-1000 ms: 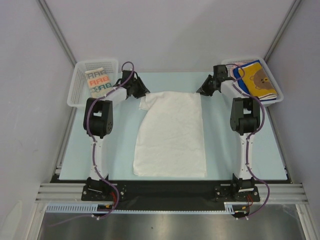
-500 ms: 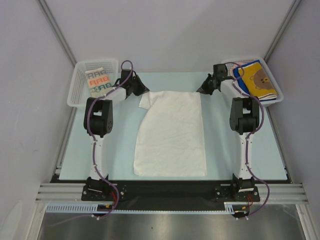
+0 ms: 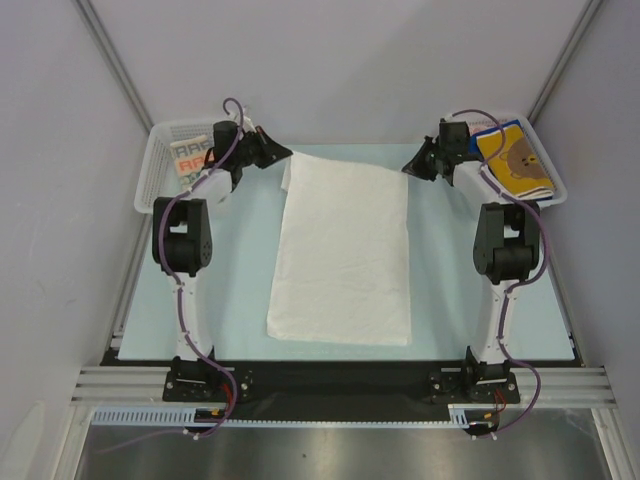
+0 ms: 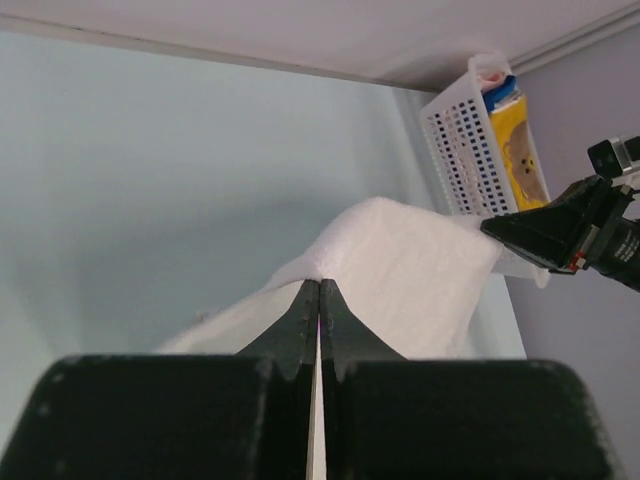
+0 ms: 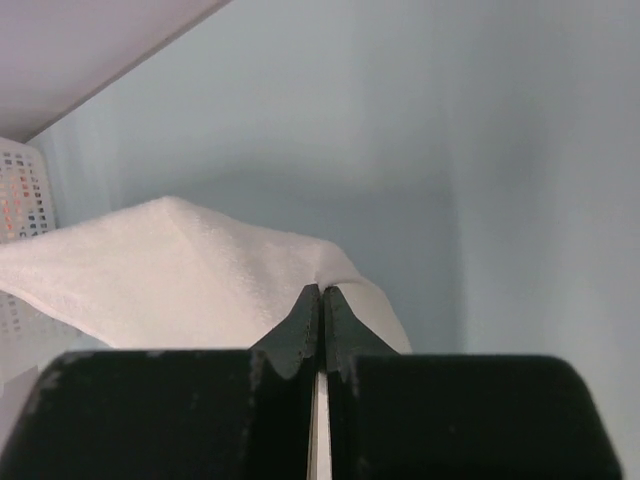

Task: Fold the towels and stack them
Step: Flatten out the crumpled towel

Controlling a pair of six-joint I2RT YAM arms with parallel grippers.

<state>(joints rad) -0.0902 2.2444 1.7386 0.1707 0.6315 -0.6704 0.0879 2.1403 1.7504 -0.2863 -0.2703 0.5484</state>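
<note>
A plain white towel (image 3: 345,250) lies spread lengthwise on the pale blue table (image 3: 230,300), its far edge raised. My left gripper (image 3: 284,158) is shut on the far left corner; the left wrist view shows the white towel (image 4: 400,275) pinched at the left gripper (image 4: 319,283) tips. My right gripper (image 3: 408,168) is shut on the far right corner, where the white towel (image 5: 180,265) rises to the right gripper (image 5: 320,290). A cream lettered towel (image 3: 188,160) lies in the left basket. A yellow-orange bear towel (image 3: 515,155) rests in the right basket.
A white mesh basket (image 3: 150,185) stands at the far left corner and another white mesh basket (image 3: 545,195) at the far right; the right basket (image 4: 455,150) also shows in the left wrist view. Grey walls close in the back and sides.
Both grippers have closed on the towel's far corners and lifted them up and away from me. The crumpled far left corner still hangs folded over in a small flap.
</note>
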